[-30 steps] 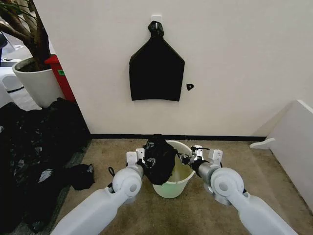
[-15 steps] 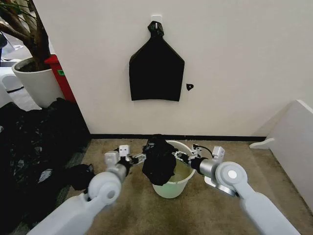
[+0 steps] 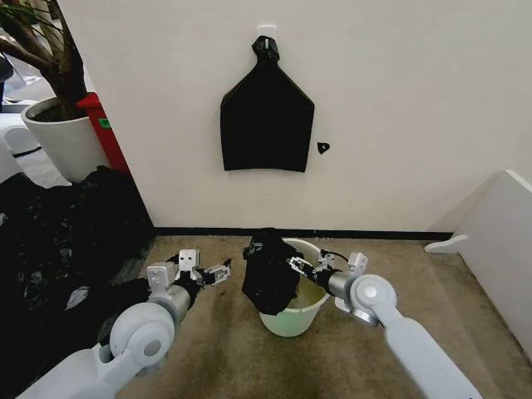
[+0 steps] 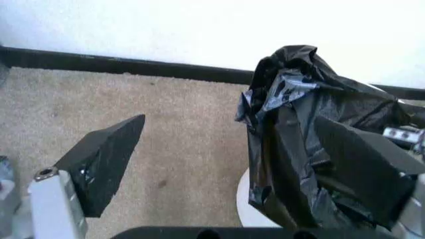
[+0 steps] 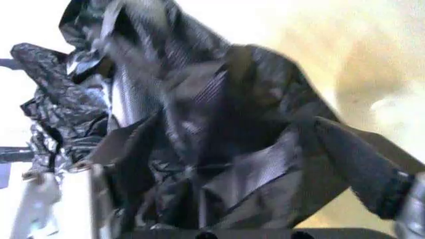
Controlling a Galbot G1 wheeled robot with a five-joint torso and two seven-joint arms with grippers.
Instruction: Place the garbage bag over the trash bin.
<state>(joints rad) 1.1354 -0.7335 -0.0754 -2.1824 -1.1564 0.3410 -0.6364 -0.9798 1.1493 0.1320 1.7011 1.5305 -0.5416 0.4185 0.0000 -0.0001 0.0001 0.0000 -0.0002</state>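
Note:
The garbage bag (image 3: 268,273) is a crumpled, glossy black bundle hanging over the left rim of the trash bin (image 3: 293,316), a cream-white bucket on the carpet. My right gripper (image 3: 296,265) reaches in from the right above the bin's mouth and is open at the bag's right side. Wrinkled black plastic of the bag (image 5: 199,124) bunches between the fingers of my right gripper (image 5: 226,174). My left gripper (image 3: 219,273) stands open to the left of the bag, a short gap away. Beyond that open left gripper (image 4: 232,169), the bag (image 4: 299,114) hangs over the bin's rim (image 4: 247,196).
A flat black bundle (image 3: 266,116) hangs on the wall above the bin. A big heap of black plastic (image 3: 58,249) lies at the left, with a white plant pot (image 3: 62,141) and a red box (image 3: 104,133) behind it. A white panel (image 3: 499,241) stands at the right.
My left gripper has let go of the bag and drawn back to the left. The right gripper has shifted slightly left, now open at the bag above the bin.

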